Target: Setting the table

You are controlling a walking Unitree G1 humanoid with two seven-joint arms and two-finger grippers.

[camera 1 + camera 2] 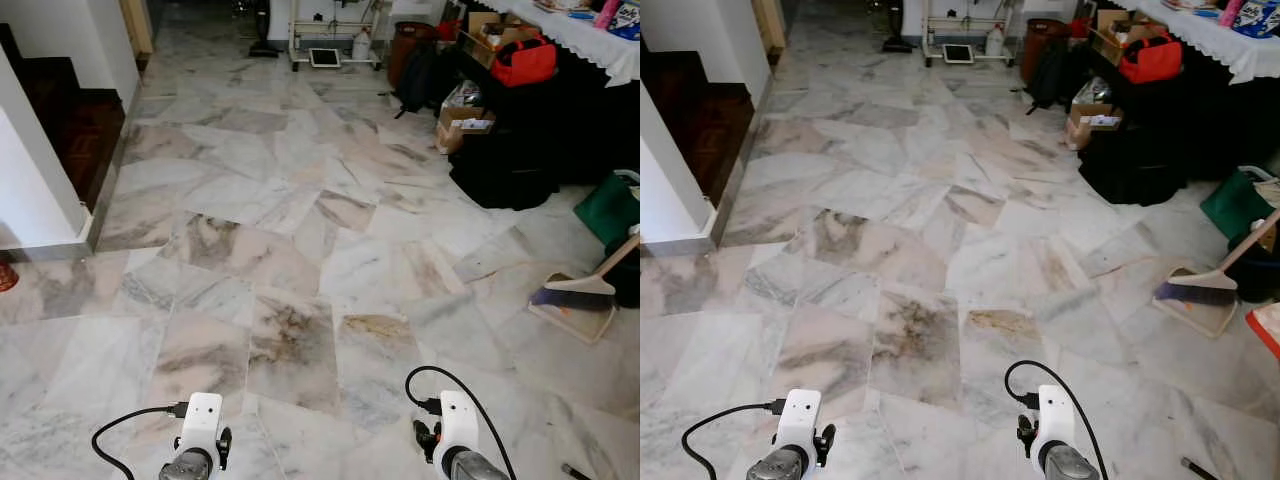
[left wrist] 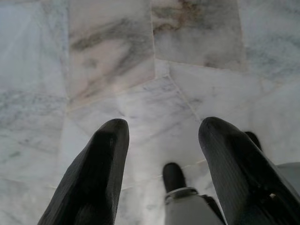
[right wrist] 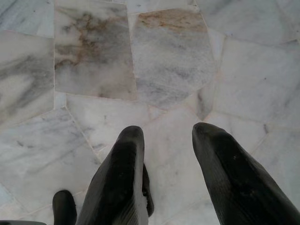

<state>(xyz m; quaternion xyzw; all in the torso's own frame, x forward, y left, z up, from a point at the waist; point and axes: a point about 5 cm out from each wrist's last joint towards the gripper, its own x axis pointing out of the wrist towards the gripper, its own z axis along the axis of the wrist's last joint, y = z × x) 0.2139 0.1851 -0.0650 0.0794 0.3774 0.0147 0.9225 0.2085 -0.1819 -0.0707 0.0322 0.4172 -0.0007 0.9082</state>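
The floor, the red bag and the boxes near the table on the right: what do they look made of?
The floor looks like polished marble or marble-look tile: irregular slabs with grey and brown veining and a soft sheen. The red bag appears to be soft fabric, sagging with black trim. The boxes look like plain brown cardboard with open flaps.

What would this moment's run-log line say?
phase: crossing marble floor | left gripper: open, empty | right gripper: open, empty | table: far right | broom: right
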